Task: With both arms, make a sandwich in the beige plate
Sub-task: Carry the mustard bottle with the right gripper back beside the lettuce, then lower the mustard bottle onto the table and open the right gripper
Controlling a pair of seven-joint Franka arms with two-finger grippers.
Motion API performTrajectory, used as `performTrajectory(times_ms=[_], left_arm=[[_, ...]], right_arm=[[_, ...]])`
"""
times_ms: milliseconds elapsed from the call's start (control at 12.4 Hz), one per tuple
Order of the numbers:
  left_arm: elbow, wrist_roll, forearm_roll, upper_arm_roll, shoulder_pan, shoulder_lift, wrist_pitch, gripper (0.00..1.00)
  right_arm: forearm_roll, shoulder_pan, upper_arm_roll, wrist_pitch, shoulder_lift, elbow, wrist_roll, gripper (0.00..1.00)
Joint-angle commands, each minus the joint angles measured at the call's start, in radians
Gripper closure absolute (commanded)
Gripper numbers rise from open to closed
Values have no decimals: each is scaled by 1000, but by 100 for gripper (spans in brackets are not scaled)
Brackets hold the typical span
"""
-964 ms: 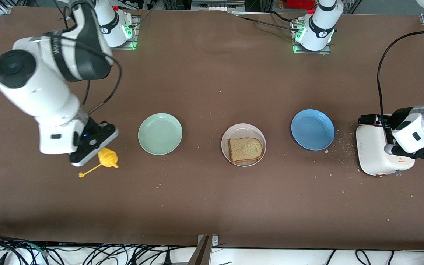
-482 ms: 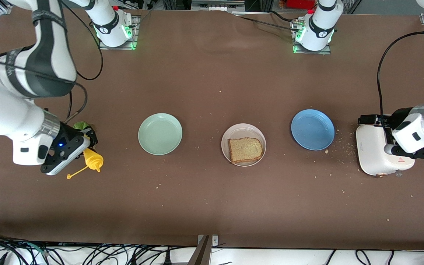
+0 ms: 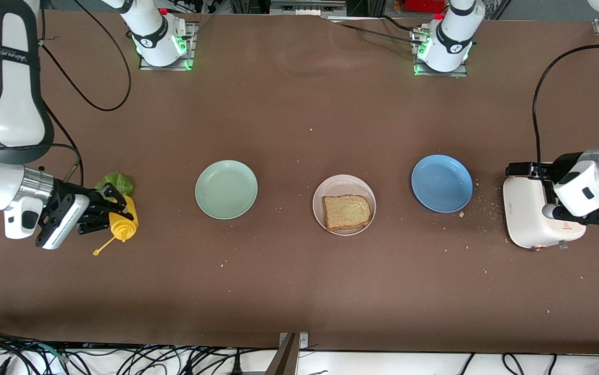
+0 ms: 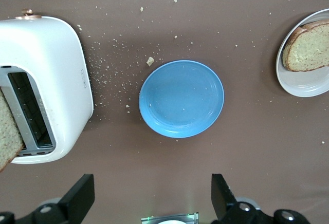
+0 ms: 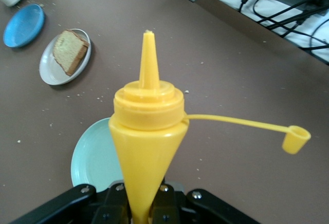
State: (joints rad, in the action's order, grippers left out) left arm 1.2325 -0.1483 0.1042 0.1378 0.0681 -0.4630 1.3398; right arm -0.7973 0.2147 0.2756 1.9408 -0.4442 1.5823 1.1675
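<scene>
A: Two arms, one bench (image 3: 299, 291). Which step is this?

B: The filling stage, I'd judge. One bread slice (image 3: 346, 212) lies in the beige plate (image 3: 344, 185) at mid-bench, with nothing on it yet.

A: And the biggest item?

B: The white toaster (image 3: 528, 219) at the left arm's end of the bench. The left pincer (image 4: 151, 203) hangs over it, fingers spread wide and empty; the left wrist view shows a second slice (image 4: 7, 131) poking out of the slot. That arm waits.

A: The other plates?

B: The blue plate (image 3: 442, 183) and mint green plate (image 3: 226, 189) flank the beige one, both bare.

A: The right pincer?

B: The right pincer (image 3: 107, 208) is clenched on a yellow squeeze bottle (image 3: 120, 223) at the right arm's end, its cap (image 3: 97, 252) dangling open. A lettuce leaf (image 3: 116, 182) lies just beside it.

A: So the plate is well apart from that pincer?

B: Yes, with the mint plate between. Next, I'd guess, set the bottle down near the lettuce.
</scene>
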Motion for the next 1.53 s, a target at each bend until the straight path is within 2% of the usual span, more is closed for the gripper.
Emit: performTrajectory(times_ms=[0, 161, 563, 804, 1045, 1447], left_arm=[[-2, -4, -35, -1, 7, 6, -10, 0], [-2, -4, -35, -1, 7, 6, -10, 0], [-2, -4, -35, -1, 7, 6, -10, 0], [-2, -4, -35, -1, 7, 6, -10, 0], [-2, -4, -35, -1, 7, 6, -10, 0], [-2, -4, -35, -1, 9, 4, -10, 0]], right_arm=[[-153, -38, -47, 69, 100, 217, 212, 100], [-277, -58, -47, 67, 99, 309, 451, 100], [-436, -126, -47, 5, 69, 485, 898, 100], [-509, -170, -47, -89, 6, 513, 1114, 100], [-609, -199, -47, -182, -106, 506, 1320, 100], [-626, -218, -45, -209, -140, 496, 1422, 100]])
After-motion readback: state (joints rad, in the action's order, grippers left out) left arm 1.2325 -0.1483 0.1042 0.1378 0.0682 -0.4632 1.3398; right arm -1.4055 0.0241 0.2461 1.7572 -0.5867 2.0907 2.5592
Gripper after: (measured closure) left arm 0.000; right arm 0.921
